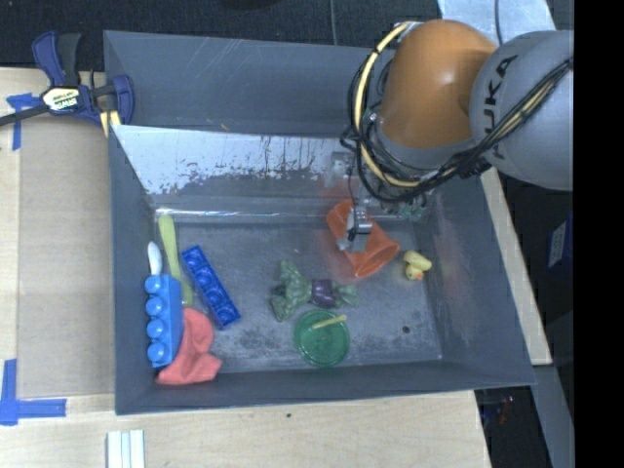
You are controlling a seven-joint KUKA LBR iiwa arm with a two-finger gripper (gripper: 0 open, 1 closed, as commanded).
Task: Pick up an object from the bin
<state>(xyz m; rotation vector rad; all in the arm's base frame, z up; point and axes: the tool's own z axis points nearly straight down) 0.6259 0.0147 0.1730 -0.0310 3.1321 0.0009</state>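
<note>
Jaws sit low at a smooth orange plastic cup (375, 253) tipped on its side; their gap cannot be told. A small yellow rounded toy (416, 266) lies just beside.

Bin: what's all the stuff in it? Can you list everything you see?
bin: 1, grey, holds everything below
cup: 1, orange, back right, under the gripper
small toy: 1, yellow, just right of the cup
round lid: 1, green, front middle
toy figure: 1, grey-green, middle
small piece: 1, purple, beside the figure
long brick: 1, blue, left side
bumpy block: 1, light blue, far left
stick: 1, yellow-green, far left, behind the block
cloth: 1, pink-red, front left
gripper: 1, silver, over the cup
arm: 1, grey with orange cover, from the right
</note>
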